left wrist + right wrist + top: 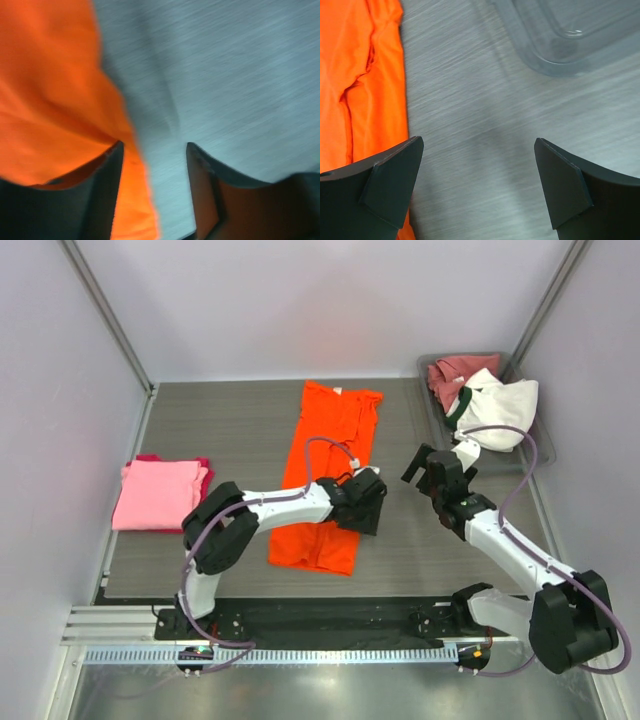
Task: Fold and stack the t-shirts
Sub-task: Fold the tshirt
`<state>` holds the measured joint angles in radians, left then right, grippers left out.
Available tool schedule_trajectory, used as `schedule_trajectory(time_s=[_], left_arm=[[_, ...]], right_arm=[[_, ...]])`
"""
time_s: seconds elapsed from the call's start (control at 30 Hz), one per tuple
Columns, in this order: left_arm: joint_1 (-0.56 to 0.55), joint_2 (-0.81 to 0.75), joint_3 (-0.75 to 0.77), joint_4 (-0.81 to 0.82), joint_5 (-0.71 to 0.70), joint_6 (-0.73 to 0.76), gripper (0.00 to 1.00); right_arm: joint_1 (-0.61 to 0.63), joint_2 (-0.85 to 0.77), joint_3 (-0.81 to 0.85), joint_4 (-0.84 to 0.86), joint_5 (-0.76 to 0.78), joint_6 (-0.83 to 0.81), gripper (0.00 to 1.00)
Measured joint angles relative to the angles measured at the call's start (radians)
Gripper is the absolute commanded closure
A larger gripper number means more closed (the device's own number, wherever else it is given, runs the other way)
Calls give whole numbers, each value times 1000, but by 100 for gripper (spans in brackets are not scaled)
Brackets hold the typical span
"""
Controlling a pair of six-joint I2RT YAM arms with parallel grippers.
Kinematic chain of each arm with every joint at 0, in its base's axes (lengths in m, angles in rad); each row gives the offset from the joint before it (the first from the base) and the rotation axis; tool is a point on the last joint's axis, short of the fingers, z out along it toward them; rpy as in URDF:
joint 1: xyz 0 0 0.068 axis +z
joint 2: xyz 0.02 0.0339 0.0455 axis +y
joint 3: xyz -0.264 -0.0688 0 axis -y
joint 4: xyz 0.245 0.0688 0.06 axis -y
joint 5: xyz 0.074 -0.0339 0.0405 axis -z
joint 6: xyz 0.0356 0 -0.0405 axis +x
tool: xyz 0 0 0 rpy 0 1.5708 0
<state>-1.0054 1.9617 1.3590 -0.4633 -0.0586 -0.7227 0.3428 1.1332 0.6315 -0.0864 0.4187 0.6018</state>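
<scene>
Two grippers, both spread. Left gripper (362,502) at the right edge of the orange t-shirt (325,465), mid-frame (looks blurry up close). Right gripper (432,472) over bare table (230,430), right of centre. Pink t-shirt (155,495) folded far left; white t-shirt (500,405) in the upper-right tray (430,390).

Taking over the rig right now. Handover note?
Left gripper: open, at the right edge of the orange t-shirt, nothing clamped.
Right gripper: open, empty, over the table right of that shirt.
Done: pink t-shirt folded, lying on the magenta t-shirt, left side.
In progress: orange one lies mid-table as a long narrow strip, apparently folded lengthwise.
Left: finish and stack it, then the rose-red t-shirt and white t-shirt, both crumpled in the bin, far right.
</scene>
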Motion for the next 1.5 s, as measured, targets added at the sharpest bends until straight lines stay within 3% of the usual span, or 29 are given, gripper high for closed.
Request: schedule_trajectory(time_s=[0.1,0.17,0.3,0.4,0.57,0.73,0.83,1.13,1.27,1.5], left_arm=[[-37,-3,27,30,4,-29,28],[-53,-46,3,47,8,-36,25],[-53,-254,-138,51,14,-32,14],[-10,-476,-254,37,27,-31,8],[192,-754,-414,21,85,-28,6],[463,-889,-618,10,185,-29,11],[552,-887,-704,3,236,-27,19],[587,-856,-815,81,337,-46,36],[587,-855,-866,117,356,-65,48],[587,-872,-922,123,352,-90,50]], right_arm=[[-7,-42,1,-76,20,4,1],[-10,-60,1,-125,16,8,1],[-11,-85,-4,-209,-39,29,6],[-11,-116,-37,-247,-120,55,10],[38,-132,-86,-305,-246,122,11],[220,-132,-92,-339,-280,245,21],[338,-123,-92,-330,-283,327,31],[502,-3,-92,-227,-307,496,43],[547,74,-93,-171,-332,531,49],[596,119,-127,-116,-352,581,52]])
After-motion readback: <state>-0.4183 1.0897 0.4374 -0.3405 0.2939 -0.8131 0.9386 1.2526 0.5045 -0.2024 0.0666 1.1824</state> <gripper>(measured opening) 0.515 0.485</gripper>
